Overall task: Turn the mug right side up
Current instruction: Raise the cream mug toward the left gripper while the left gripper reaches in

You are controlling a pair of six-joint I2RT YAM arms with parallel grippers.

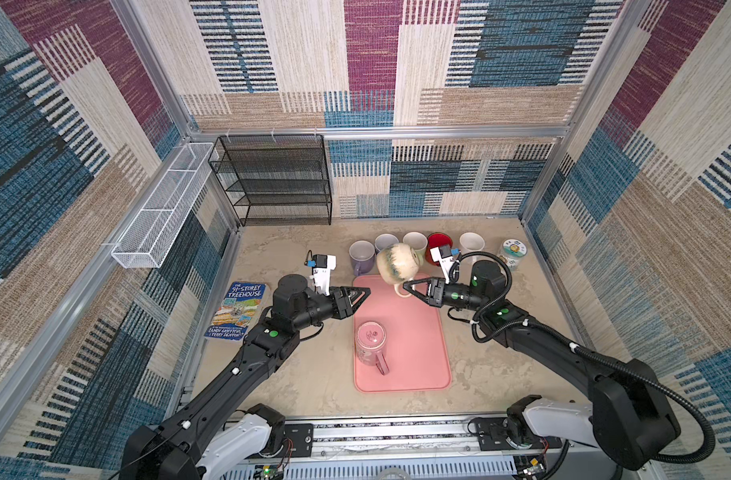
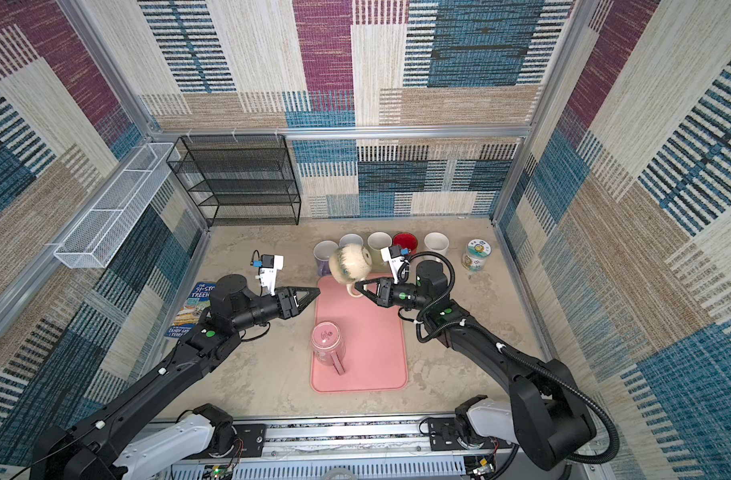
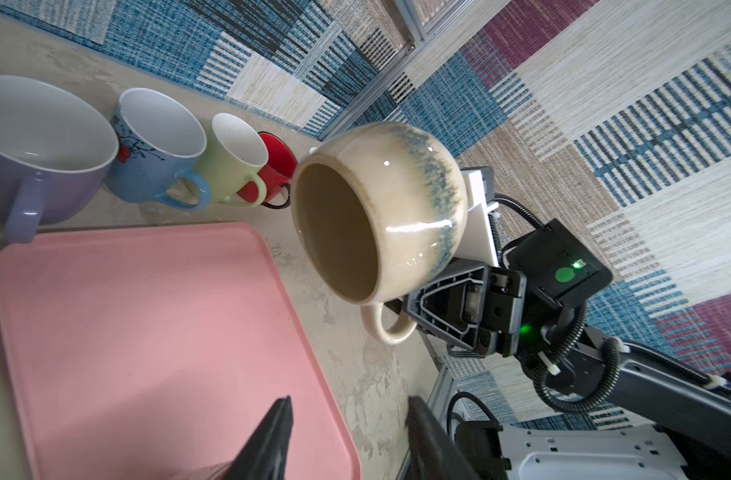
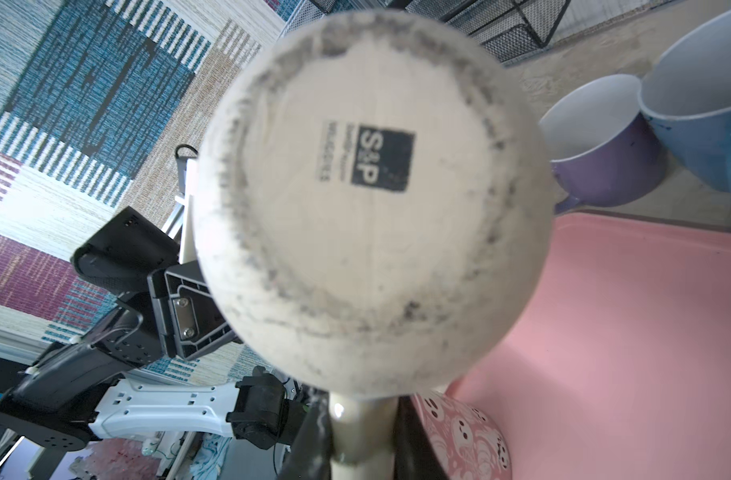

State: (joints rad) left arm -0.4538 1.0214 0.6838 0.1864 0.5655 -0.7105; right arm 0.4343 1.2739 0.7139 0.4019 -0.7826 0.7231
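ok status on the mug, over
Right tool shut on mug by its handle. Mug in the air by tray far edge, on its side, mouth toward left tool. Left tool open, empty. Nothing between them.

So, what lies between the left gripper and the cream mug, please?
Nothing stands there; only a bare corner of the pink tray shows between left gripper and cream mug, in both top views.
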